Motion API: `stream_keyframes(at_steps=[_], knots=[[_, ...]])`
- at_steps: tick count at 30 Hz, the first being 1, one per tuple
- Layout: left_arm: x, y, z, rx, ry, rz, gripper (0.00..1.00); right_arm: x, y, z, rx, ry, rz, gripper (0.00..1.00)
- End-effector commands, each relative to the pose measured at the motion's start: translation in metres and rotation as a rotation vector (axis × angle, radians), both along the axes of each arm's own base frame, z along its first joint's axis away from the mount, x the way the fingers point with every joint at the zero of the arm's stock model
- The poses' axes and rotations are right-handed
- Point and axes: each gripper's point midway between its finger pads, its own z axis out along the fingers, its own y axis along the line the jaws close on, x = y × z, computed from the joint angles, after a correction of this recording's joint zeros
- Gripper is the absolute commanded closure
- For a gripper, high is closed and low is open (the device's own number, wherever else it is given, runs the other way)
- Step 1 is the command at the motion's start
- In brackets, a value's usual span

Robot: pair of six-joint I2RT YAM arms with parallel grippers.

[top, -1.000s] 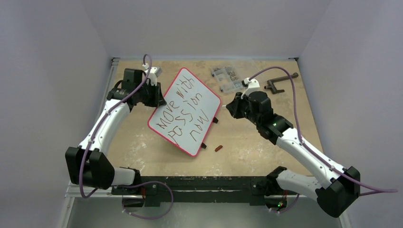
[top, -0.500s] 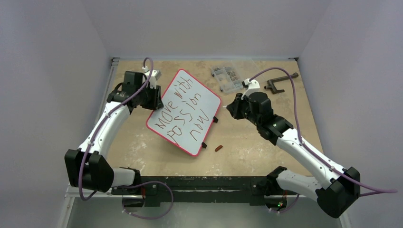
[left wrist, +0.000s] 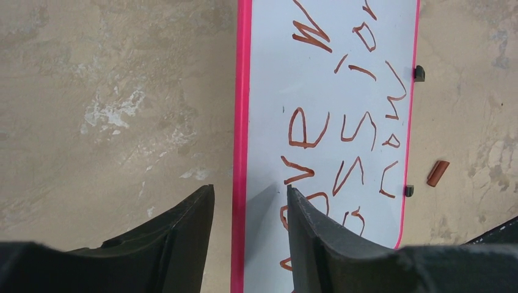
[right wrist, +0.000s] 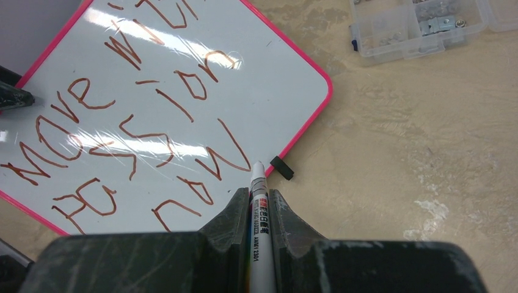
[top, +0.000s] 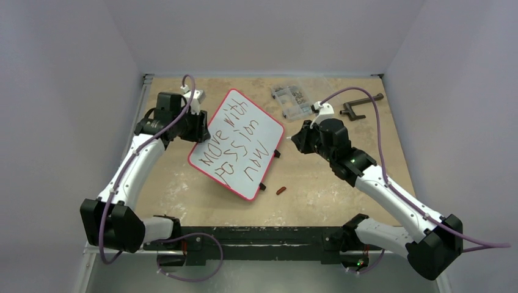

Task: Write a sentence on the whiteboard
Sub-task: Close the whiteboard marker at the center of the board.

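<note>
Overhead, scuffed tabletop (top: 342, 177) (pale walls (top: 262, 36)); left fingers (left wrist: 183, 238) spread astride whiteboard (left wrist: 269, 122) rim, right fingers (right wrist: 226, 232) clamp marker (right wrist: 261, 220).

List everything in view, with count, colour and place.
whiteboard: 1, white, red rim, table centre
sentence: 1, reddish-brown, on whiteboard
marker: 1, white, in right jaws
small piece: 1, reddish-brown, on table beside whiteboard
parts box: 1, clear, far side
tool: 1, dark, far right
table: 1, tan, under everything
left arm: 1, white-black, jaws open astride whiteboard rim
right arm: 1, white-black, jaws shut on marker
</note>
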Motion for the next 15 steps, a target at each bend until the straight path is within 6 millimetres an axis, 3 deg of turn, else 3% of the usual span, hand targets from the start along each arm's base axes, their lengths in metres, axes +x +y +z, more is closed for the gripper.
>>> stream_keyframes(at_steps=[1, 9, 15], knots=[[-0.001, 0.0, 0.043, -0.014, -0.118, -0.011, 0.52, 0.006, -0.004, 0.017, 0.015, -0.044, -0.032, 1.0], [-0.033, -0.024, 0.092, -0.135, -0.258, -0.11, 0.5, 0.006, -0.01, 0.028, 0.013, -0.048, -0.065, 1.0], [-0.061, -0.059, 0.099, -0.177, -0.257, -0.262, 0.5, 0.01, -0.022, 0.035, 0.012, -0.036, -0.147, 1.0]])
